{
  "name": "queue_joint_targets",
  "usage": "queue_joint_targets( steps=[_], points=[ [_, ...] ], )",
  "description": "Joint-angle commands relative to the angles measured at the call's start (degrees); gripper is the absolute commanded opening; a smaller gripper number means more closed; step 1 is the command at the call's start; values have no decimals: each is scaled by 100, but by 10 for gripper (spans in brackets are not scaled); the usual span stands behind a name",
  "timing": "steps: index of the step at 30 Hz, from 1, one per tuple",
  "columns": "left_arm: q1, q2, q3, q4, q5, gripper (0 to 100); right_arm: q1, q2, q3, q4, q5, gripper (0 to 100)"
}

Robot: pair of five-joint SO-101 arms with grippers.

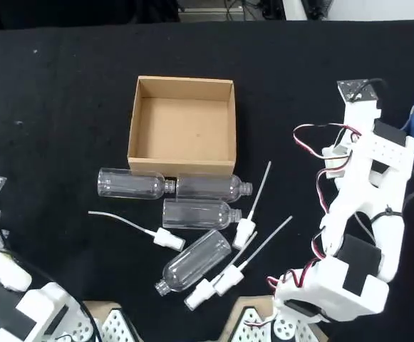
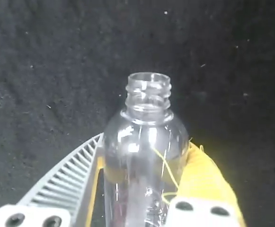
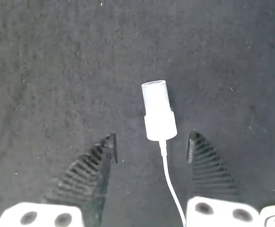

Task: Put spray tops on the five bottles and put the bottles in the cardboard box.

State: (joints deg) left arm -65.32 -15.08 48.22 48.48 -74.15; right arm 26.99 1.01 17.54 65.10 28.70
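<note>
**Gripping a bare-necked bottle while a spray top lies between spread fingers**

Clamped in the left gripper (image 2: 146, 141) is a clear plastic bottle (image 2: 144, 170), pinched between a white ribbed finger (image 2: 73, 175) and a yellow-padded finger (image 2: 203, 175). Its threaded neck points away from the wrist camera and has no top on it. Black cloth lies behind it.

The right gripper (image 3: 152, 136) has its fingers spread wide over the same cloth. A loose spray top (image 3: 160, 111) lies between and just beyond the tips, touching neither. Its white cap points away from the camera and its thin tube runs back between the fingers.

From the high view, the cardboard box (image 1: 182, 167) sits open-topped near the middle of the black tabletop (image 1: 64, 107). Just beside its near wall, the first bottle (image 1: 132, 184) and the second bottle (image 1: 210, 187) lie on their sides in a line, the neck of one against the base of the other. The third bottle (image 1: 198, 214) lies parallel just below them. The fourth bottle (image 1: 192, 261) lies slanted, nearer the picture's lower edge. All four are uncapped.

A curved-tube spray top (image 1: 168, 238) rests between the third and fourth bottles, and its tube arcs off to the left. A straight-tube spray top (image 1: 244, 232) sits just beside the third bottle's neck. Two others, the third spray top (image 1: 201, 293) and the fourth spray top (image 1: 226, 279), lie side by side against the slanted bottle. Their tubes point up and to the right.
</note>
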Motion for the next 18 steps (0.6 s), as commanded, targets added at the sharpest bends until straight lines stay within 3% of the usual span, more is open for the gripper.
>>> queue_joint_targets(
  steps=[1,3,7,18],
  points=[
    [198,-211,-251,-141,202,34,-132,-84,4,44,9,216],
    [224,-211,-303,-141,211,64,-132,-84,4,53,9,216],
    [251,-220,-303,-141,220,217,-132,-84,4,62,9,216],
    [268,-211,-347,-141,-79,166,-132,-84,4,70,9,216]
  ],
)
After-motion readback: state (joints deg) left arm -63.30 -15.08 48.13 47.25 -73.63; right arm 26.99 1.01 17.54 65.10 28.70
